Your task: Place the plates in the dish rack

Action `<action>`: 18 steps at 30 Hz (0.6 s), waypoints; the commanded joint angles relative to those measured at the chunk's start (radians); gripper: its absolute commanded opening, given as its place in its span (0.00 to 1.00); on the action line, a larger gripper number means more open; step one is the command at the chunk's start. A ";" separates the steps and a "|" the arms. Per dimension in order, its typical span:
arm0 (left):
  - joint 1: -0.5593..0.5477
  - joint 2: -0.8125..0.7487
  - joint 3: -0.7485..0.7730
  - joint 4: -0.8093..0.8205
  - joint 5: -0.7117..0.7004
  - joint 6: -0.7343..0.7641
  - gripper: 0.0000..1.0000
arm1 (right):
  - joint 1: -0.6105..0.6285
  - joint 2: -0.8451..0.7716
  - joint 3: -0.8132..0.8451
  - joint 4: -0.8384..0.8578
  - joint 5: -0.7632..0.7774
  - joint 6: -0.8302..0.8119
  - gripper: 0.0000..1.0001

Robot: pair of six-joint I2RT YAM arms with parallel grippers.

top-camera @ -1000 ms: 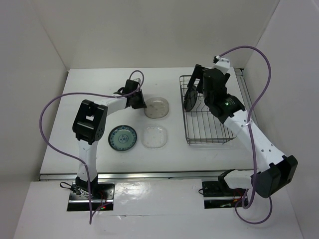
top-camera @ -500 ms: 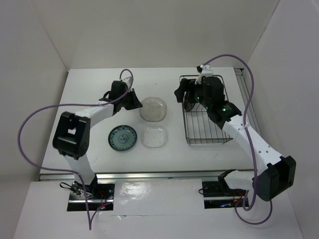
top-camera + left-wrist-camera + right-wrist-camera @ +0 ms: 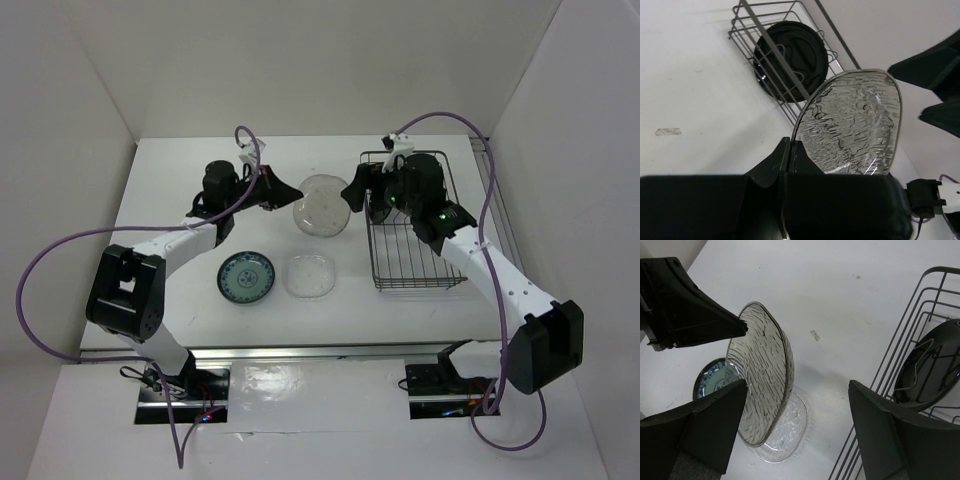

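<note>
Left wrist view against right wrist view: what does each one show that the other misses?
Left wrist only: the glossy black round plate whole, standing in the dark wire dish rack. Right wrist only: the blue-green patterned plate and clear rounded-square plate, flat on the table. Both: the clear textured round plate, raised on edge, gripped by the left gripper.

White table (image 3: 175, 185): blue-green patterned plate (image 3: 246, 277) and clear rounded-square plate (image 3: 311, 275) laid flat, side by side; dish rack (image 3: 415, 262) stood at the right.
</note>
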 commanded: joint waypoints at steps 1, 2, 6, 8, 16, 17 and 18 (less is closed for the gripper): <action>0.007 -0.006 -0.012 0.226 0.097 -0.085 0.00 | -0.005 0.020 -0.010 0.056 -0.034 0.011 0.87; 0.007 -0.006 -0.024 0.248 0.097 -0.098 0.00 | -0.005 0.029 -0.010 0.056 -0.034 0.011 0.87; 0.016 -0.006 -0.024 0.305 0.120 -0.148 0.00 | -0.005 0.040 -0.020 0.056 -0.034 0.020 0.76; 0.016 -0.006 -0.024 0.305 0.120 -0.157 0.00 | -0.005 0.051 -0.020 0.056 -0.046 0.031 0.58; 0.016 0.005 -0.002 0.285 0.099 -0.166 0.00 | -0.018 0.060 -0.009 0.076 -0.146 0.095 0.00; 0.016 0.014 0.007 0.285 0.099 -0.175 0.00 | -0.028 0.060 -0.009 0.086 -0.164 0.104 0.00; 0.016 0.014 0.007 0.276 0.090 -0.175 0.00 | -0.040 0.060 -0.009 0.086 -0.164 0.105 0.00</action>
